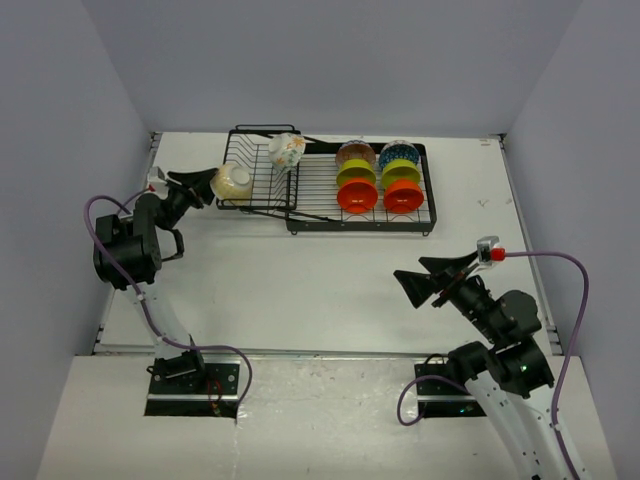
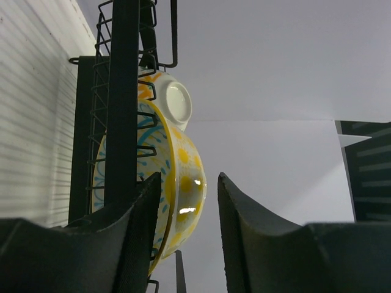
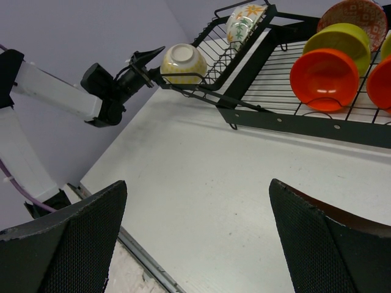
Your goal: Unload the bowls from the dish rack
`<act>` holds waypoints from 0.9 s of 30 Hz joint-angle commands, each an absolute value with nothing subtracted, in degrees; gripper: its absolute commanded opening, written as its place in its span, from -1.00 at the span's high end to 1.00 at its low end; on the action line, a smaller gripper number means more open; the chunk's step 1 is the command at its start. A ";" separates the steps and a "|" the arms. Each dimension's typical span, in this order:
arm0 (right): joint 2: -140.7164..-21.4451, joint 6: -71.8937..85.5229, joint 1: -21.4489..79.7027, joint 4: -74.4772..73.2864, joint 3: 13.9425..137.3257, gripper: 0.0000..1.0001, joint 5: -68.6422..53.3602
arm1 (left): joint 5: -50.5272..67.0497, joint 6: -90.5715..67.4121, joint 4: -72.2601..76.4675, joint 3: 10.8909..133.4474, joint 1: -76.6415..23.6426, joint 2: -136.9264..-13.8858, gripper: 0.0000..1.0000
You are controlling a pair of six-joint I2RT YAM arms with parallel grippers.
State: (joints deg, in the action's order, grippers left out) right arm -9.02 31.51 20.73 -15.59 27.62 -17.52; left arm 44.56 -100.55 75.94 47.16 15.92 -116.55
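Yellow with painted suns, the bowl [image 2: 183,183] stands on its edge right at the tips of the left gripper [image 1: 213,186]. It rests against the outer wall of the deep basket, the smaller section of the dish rack [image 1: 360,228]. In the left wrist view my two fingers [image 2: 137,238] are set narrow, one on each side of the bowl's wall. I see a thin strip of background between the bowl and the right-hand finger, so I cannot tell whether the grip is truly on. Just beyond that bowl, further along the tool's line, a white floral bowl [image 2: 174,101] leans in the basket with its foot toward my camera.

The right gripper [image 1: 425,277] hangs spread wide over the white table [image 1: 300,290], holding nothing, well short of the rack. Ahead of it and to its right, the flat slotted tray holds six bowls on edge in two rows. The orange bowls [image 3: 324,76] are nearest the tool, the yellow-green bowls [image 3: 342,39] are behind them, and the patterned bowls [image 3: 360,15] are farthest.
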 commanded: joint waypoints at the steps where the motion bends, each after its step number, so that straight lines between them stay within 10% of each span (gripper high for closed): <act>1: -10.02 31.03 21.01 -13.27 27.07 -0.98 -18.28 | 45.44 -100.37 105.12 48.69 15.21 -117.60 0.14; 17: -10.72 31.03 21.01 -13.10 27.16 -0.98 -18.55 | 45.62 -100.81 105.29 49.22 14.15 -119.00 0.71; 27: -10.28 31.03 21.01 -13.27 27.07 -0.98 -18.46 | 44.74 -101.60 105.29 51.50 12.75 -120.15 0.52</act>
State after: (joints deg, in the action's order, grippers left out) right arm -10.07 31.53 20.73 -15.33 27.62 -17.54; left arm 44.14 -101.56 75.85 49.76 14.15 -118.87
